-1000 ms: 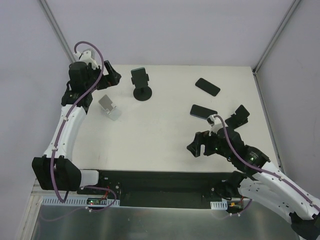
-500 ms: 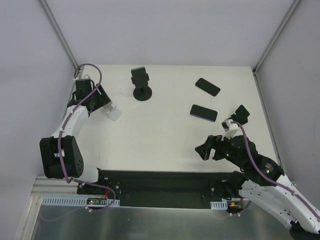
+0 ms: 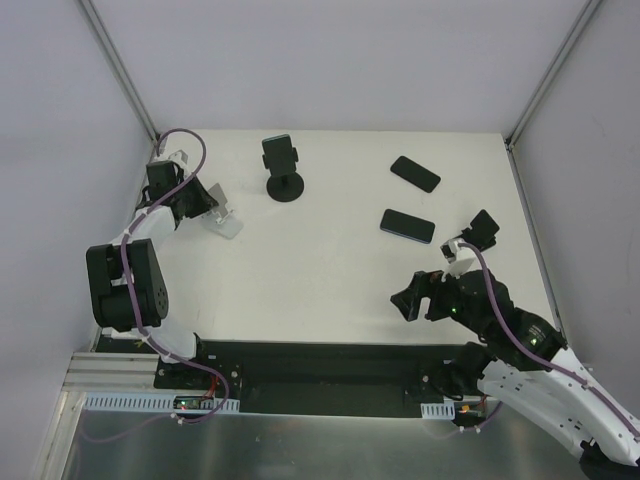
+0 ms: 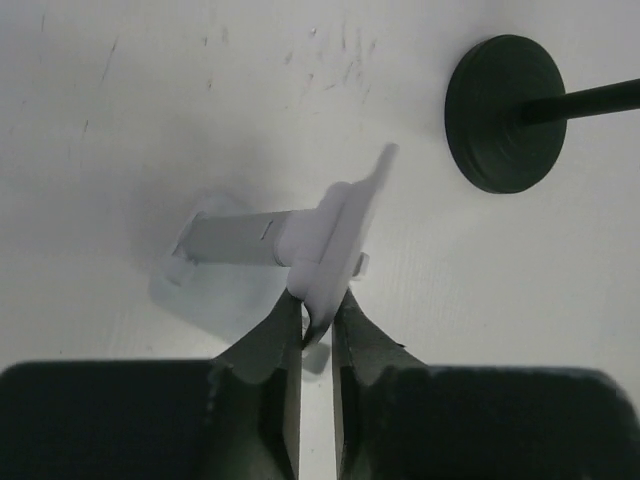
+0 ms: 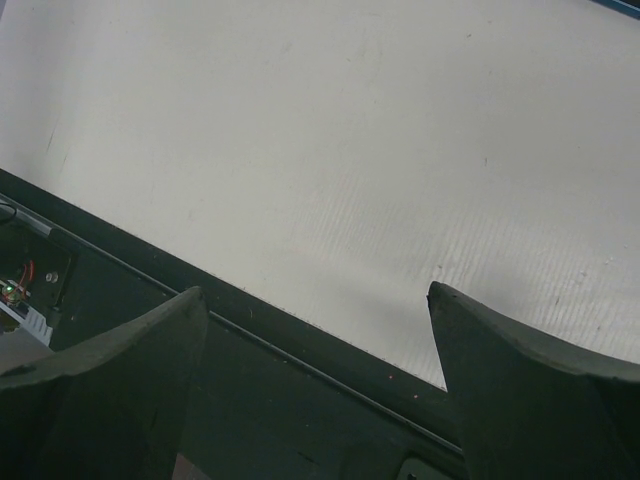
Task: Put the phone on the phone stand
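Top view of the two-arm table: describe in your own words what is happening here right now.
The left gripper pinches the edge of the white phone stand at the left side of the table. The right gripper is open and empty, hovering over the near edge. Two phones lie flat on the right, untouched, and a black stand sits at the back.

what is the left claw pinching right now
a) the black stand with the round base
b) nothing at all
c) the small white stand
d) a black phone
c: in the left wrist view the two fingers of the left claw sit tight on either side of the near edge of the small white stand.
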Tool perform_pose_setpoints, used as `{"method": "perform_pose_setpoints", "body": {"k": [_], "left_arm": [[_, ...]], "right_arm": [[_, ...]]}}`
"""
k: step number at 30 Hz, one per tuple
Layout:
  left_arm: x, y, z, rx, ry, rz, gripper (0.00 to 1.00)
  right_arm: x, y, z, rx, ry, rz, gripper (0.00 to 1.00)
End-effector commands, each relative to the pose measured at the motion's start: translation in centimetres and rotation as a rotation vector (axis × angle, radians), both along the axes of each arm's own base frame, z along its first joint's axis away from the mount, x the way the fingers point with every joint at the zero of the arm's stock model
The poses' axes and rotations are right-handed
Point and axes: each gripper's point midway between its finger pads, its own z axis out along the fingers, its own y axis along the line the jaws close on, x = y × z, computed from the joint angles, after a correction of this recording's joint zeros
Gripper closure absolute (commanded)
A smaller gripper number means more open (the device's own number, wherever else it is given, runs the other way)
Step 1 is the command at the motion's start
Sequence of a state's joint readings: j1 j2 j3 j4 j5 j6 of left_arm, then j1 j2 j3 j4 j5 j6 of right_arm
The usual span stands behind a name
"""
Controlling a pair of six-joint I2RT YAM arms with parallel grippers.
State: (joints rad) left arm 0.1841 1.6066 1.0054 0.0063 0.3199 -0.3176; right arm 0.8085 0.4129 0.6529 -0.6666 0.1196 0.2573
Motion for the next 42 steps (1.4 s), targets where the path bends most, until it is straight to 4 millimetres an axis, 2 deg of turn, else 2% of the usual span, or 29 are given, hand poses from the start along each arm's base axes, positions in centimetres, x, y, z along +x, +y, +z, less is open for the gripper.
{"method": "perform_pose_setpoints", "body": {"k": [1, 3, 4, 5, 6, 8, 9, 10, 11, 12, 13, 16, 17, 20, 26, 27, 28, 31, 34, 35, 36, 38, 39, 40, 42], "left_arm": [[1.0, -0.7, 1.5, 0.001, -0.098, -0.08, 1.0], [0.6, -1.1, 2.0, -0.017, -0.115, -0.076, 1.0], [-0.3, -1.6, 1.3, -0.048, -0.094, -0.064, 1.0], [-0.6, -2.1, 1.6, -0.055, -0.11, -0.07, 1.0], [-1.1, -3.5, 2.5, -0.057, -0.13, -0.094, 1.0], [-2.5, -5.2, 2.3, -0.064, -0.128, -0.124, 1.0], [-3.0, -6.7, 3.5, -0.059, -0.166, -0.153, 1.0], [-4.1, -8.0, 3.0, -0.089, -0.155, -0.17, 1.0], [-4.6, -9.3, 3.3, -0.111, -0.179, -0.206, 1.0], [-5.0, -11.2, 4.9, -0.13, -0.255, -0.278, 1.0], [-6.4, -13.9, 4.5, -0.137, -0.267, -0.366, 1.0], [-8.8, -19.0, 6.4, -0.196, -0.387, -0.593, 1.0], [-9.5, -20.0, 6.5, -0.205, -0.406, -0.641, 1.0], [-12.0, -23.1, 6.5, -0.237, -0.454, -0.825, 1.0], [-14.7, -27.3, 3.8, -0.279, -0.367, -0.974, 0.99], [-14.9, -27.5, 3.7, -0.287, -0.359, -0.98, 0.91], [-15.0, -27.5, 3.4, -0.297, -0.339, -0.972, 0.71], [-14.8, -26.7, 3.1, -0.272, -0.319, -0.904, 0.49], [-14.7, -25.7, 4.2, -0.232, -0.305, -0.837, 0.22], [-14.6, -25.3, 5.4, -0.216, -0.319, -0.811, 0.11], [-14.4, -24.2, 5.2, -0.167, -0.253, -0.748, 0.1], [-14.0, -22.9, 6.7, -0.114, -0.242, -0.679, 0.1], [-13.7, -21.5, 7.0, -0.057, -0.198, -0.605, 0.1], [-13.5, -21.0, 7.8, -0.039, -0.206, -0.579, 0.1], [-13.3, -20.5, 10.8, -0.021, -0.275, -0.557, 0.11]], "right_arm": [[0.4, -0.2, 1.7, 0.017, -0.06, -0.004, 0.07], [0.6, -0.6, 1.4, 0.001, -0.068, -0.016, 0.07], [0.7, -0.7, 1.4, -0.007, -0.075, -0.019, 0.06], [0.8, -0.7, 1.2, -0.013, -0.076, -0.022, 0.06], [1.0, -0.7, 1.4, -0.011, -0.084, -0.028, 0.06], [1.2, -0.5, 1.2, -0.023, -0.079, -0.023, 0.05], [1.3, -0.3, 1.3, -0.021, -0.08, -0.019, 0.05], [1.4, -0.1, 1.1, -0.03, -0.069, -0.016, 0.05], [1.4, 0.0, 1.0, -0.035, -0.066, -0.01, 0.05], [1.5, 0.2, 0.9, -0.036, -0.064, -0.004, 0.05], [1.6, 0.3, 0.7, -0.043, -0.06, -0.002, 0.05], [2.0, 0.5, 0.3, -0.057, -0.054, -0.014, 0.05], [2.1, 0.4, 0.4, -0.049, -0.049, -0.032, 0.05], [2.6, -0.2, 0.3, -0.049, -0.04, -0.097, 0.05], [2.9, -1.9, 0.0, -0.064, -0.031, -0.195, 0.05], [2.8, -2.0, -0.1, -0.068, -0.027, -0.197, 0.05], [2.7, -2.1, 0.1, -0.062, -0.031, -0.2, 0.05], [2.4, -2.4, 0.0, -0.059, -0.031, -0.202, 0.05], [2.3, -2.9, 0.1, -0.065, -0.03, -0.217, 0.05], [2.3, -3.2, 0.0, -0.081, -0.03, -0.227, 0.05], [2.4, -3.3, 0.0, -0.09, -0.031, -0.234, 0.05], [2.7, -3.7, 0.1, -0.109, -0.036, -0.254, 0.05], [3.0, -3.7, -0.2, -0.128, -0.029, -0.261, 0.04], [3.2, -3.7, -0.3, -0.14, -0.025, -0.27, 0.04], [3.9, -3.4, -0.5, -0.171, -0.014, -0.288, 0.0]]}}
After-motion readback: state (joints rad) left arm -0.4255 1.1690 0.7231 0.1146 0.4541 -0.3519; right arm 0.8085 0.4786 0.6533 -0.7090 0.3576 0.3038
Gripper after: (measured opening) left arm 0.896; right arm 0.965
